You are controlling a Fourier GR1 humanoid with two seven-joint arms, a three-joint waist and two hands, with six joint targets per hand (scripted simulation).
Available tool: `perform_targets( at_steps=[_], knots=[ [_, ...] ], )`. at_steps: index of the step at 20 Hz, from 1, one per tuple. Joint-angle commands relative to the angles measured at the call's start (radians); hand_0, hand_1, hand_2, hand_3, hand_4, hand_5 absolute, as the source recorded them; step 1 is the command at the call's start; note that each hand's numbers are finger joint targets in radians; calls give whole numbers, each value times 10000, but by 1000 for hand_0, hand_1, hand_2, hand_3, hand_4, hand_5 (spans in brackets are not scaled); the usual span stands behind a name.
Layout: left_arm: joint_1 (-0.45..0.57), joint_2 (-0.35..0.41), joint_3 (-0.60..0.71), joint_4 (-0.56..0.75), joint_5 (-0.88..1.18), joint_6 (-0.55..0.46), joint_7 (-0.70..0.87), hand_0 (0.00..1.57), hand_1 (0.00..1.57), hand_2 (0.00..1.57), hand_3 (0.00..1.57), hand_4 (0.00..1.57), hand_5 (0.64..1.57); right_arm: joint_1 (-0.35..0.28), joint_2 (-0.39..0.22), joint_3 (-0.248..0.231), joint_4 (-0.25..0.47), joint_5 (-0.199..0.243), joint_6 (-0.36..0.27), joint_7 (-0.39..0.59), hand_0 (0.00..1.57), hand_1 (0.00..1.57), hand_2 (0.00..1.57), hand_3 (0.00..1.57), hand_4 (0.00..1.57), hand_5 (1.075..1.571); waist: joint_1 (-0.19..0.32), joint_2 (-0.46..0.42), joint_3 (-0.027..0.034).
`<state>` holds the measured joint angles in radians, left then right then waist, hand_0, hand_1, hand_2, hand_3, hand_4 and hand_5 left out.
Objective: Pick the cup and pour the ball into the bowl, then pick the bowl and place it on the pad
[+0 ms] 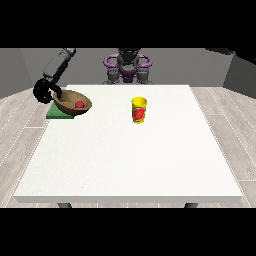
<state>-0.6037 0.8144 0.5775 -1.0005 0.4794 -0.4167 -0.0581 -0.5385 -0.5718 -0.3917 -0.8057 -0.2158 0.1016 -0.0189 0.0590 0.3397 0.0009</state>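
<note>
Gripping bowl rim: robot hand at view's left | ball inside | cup label unreadable

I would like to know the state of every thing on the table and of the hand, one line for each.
bowl: tilted, over the pad, held at its rim.
ball: red, inside the bowl.
pad: green, flat at the table's left edge, partly under the bowl.
cup: yellow, upright, standing alone near the table's middle.
hand at the view's left: curled round the bowl's rim.
table: white, carries all of these.
</note>
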Motion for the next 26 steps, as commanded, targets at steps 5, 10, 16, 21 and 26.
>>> perform_targets(
  at_steps=[5, 10, 16, 21, 26],
  knots=[
    [250, -100, 465, -1743, 536, 282, -382, 0, 0, 0, 0, 690, 1560, -466, -1567, -1189, 2330, -250, 988, -2360, 1571, 1571, 1571, 0, 984, 1571, 304, 1807, 31],
    [499, 234, 881, -2257, 1118, 562, 523, 0, 0, 0, 0, 692, 1558, -713, -2452, -1210, 3290, -44, 1602, -2681, 1571, 1571, 1571, 0, 977, 1571, 71, 1883, 29],
    [1065, -135, 596, -2770, 1275, 493, 814, 0, 0, 0, 0, 696, 1555, -1114, -2239, -806, 3768, 319, 1334, -2394, 1571, 1571, 1571, 93, 976, 1570, 368, 1125, 6],
    [1185, 171, 792, -2933, 1942, 235, 1454, 0, 0, 0, 0, 683, 1557, -707, -1492, -485, 4243, 670, 1191, -3149, 1571, 1571, 1571, 922, 1006, 1562, 410, 954, 12],
    [1284, 305, 528, -2034, 1536, 272, 1464, 0, 0, 0, 0, 670, 1554, -636, -1370, -51, 4157, 832, 1597, -2083, 1571, 1571, 1571, 1209, 957, 1566, 92, -168, -2]
  ],
)
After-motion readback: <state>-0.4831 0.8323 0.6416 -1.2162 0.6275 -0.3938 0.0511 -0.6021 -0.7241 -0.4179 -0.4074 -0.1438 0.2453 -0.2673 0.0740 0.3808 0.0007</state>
